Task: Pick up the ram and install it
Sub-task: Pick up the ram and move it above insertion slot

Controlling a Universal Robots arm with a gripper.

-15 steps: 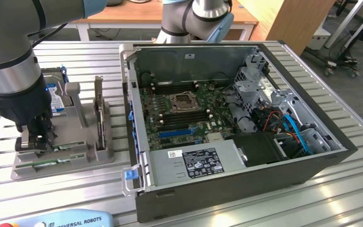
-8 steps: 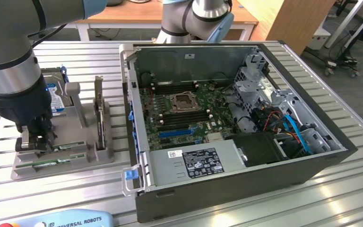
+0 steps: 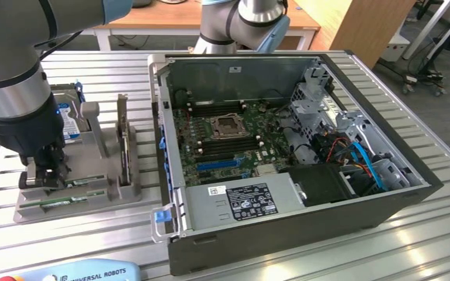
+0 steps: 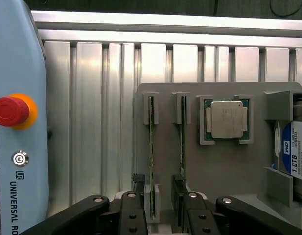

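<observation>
1. Two long, thin green circuit-board sticks stand on edge, side by side, in slots of a grey plastic holder [image 4: 166, 152]. The holder sits on the slatted aluminium table [image 3: 412, 246], toward the table edge at the exterior view's left of the open black computer case [image 3: 287, 234].
2. The ram [image 4: 151, 142] nearest the gripper is the outermost stick, at the holder's edge farthest from the blue-labelled silver hard drive [image 4: 293, 152]. The second stick [image 4: 182, 132] stands between it and the square silver CPU chip [image 4: 226, 119].
3. The black two-finger gripper [image 4: 158, 182] hangs low over one end of the holder. Its jaws stand apart, one on each side of the outermost stick's near end, and hold nothing.
4. I judge the task to be early. The approach looks done, but the stick sits fully in its slot and the grasp is not yet made.
5. The lift and the whole installation are left. The long black memory slots [image 3: 209, 107] on the green motherboard inside the case appear unfilled.
</observation>
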